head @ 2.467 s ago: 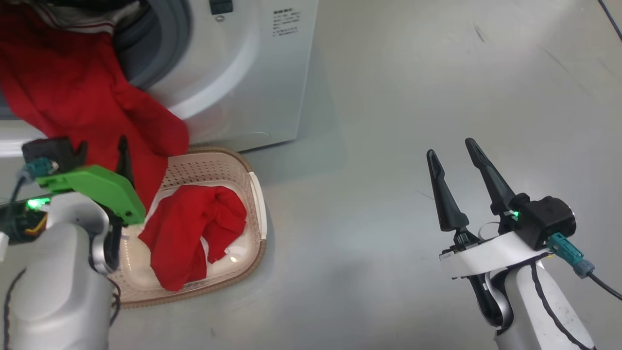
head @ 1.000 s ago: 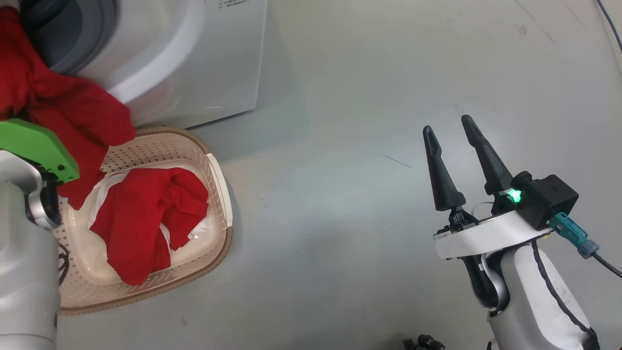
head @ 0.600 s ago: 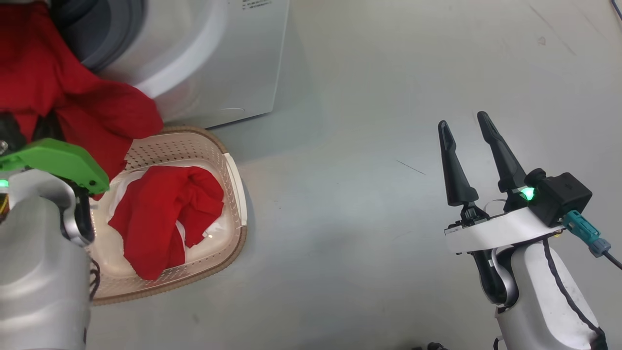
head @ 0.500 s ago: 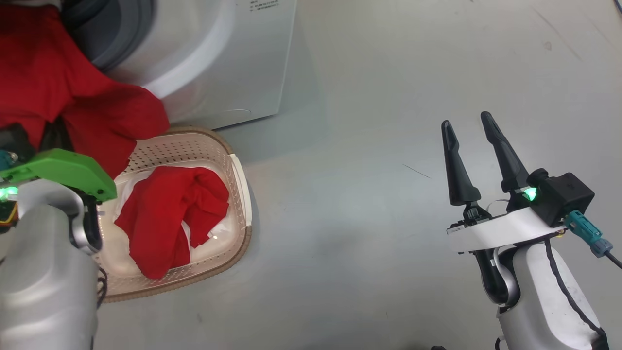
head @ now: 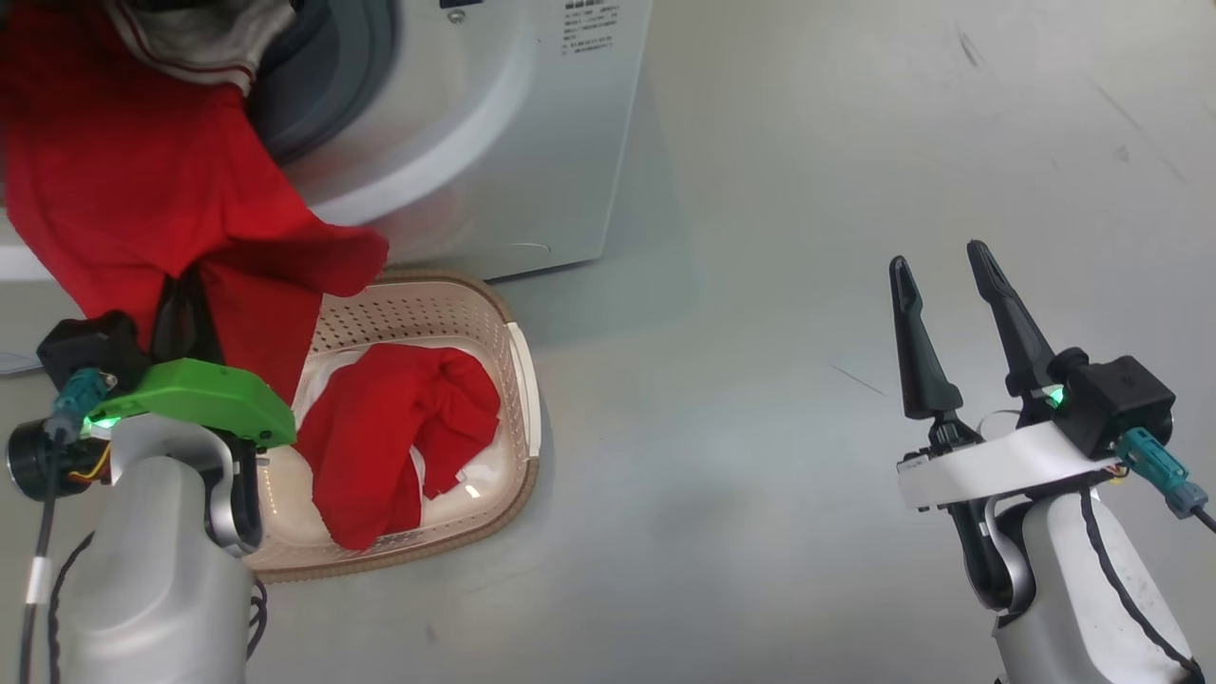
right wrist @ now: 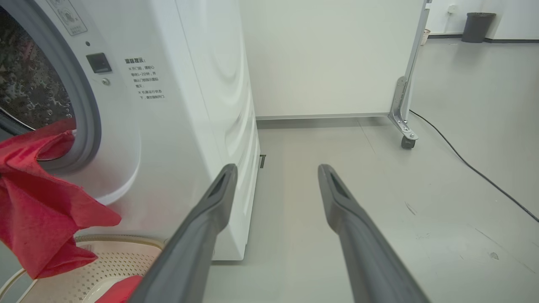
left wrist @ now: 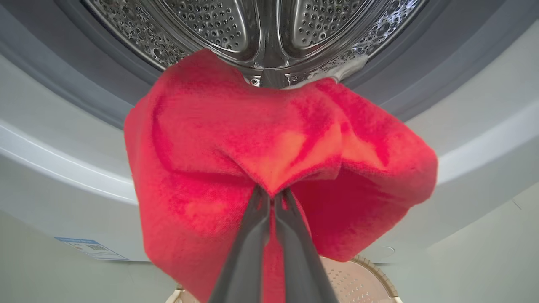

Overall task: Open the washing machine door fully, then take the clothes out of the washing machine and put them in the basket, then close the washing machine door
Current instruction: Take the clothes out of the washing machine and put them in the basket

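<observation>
Grey smooth floor (head: 760,427), with the white washing machine (head: 532,142) at the head view's upper left. The left end effector (left wrist: 273,194) was pinched shut on a red garment (left wrist: 236,139), which trailed from the drum mouth (left wrist: 269,25) and hung over the cream basket (head: 528,380). The basket stood on the floor just before the machine and held a second red garment (head: 399,427) with some white cloth. The right end effector (head: 938,255) stood wide open and empty, well apart from the basket.

Bright even light, slight blur
</observation>
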{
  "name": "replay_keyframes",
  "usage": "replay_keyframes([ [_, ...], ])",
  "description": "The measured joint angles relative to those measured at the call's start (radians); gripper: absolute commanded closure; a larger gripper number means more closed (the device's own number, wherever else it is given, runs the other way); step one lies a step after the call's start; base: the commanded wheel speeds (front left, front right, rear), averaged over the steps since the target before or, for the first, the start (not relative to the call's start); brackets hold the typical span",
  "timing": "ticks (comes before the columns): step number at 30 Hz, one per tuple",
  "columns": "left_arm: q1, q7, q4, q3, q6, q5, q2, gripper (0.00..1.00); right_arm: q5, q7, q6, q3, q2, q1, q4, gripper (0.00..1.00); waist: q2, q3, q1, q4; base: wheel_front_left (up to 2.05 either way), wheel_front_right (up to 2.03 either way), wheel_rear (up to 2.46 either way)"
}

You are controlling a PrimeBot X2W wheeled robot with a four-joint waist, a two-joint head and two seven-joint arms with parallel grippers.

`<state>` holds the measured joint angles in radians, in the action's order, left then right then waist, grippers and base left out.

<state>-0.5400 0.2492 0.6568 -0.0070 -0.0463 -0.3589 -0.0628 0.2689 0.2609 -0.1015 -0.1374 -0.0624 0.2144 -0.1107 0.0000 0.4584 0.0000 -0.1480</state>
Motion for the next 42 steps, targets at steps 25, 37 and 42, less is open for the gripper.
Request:
replay_keyframes([
  [25, 0.181, 0.003, -0.449, -0.035, 0.002, 0.083, 0.016, 1.00, -0.024, 0.000, -0.001, -0.007, 0.000, -0.093, -0.035, 0.00, 0.0000, -0.180, 0.0000, 0.075, 0.00, 0.00, 0.00],
  [37, 0.320, -0.025, -0.511, -0.103, 0.005, 0.070, 0.020, 1.00, -0.024, 0.000, -0.001, -0.004, 0.000, -0.110, -0.018, 0.00, 0.0000, -0.181, -0.0001, 0.083, 0.00, 0.00, 0.00],
  [42, 0.364, -0.061, -0.494, -0.120, 0.005, 0.059, 0.020, 1.00, -0.025, 0.000, -0.001, -0.016, 0.000, -0.110, -0.010, 0.00, 0.0000, -0.164, 0.0000, 0.080, 0.00, 0.00, 0.00],
])
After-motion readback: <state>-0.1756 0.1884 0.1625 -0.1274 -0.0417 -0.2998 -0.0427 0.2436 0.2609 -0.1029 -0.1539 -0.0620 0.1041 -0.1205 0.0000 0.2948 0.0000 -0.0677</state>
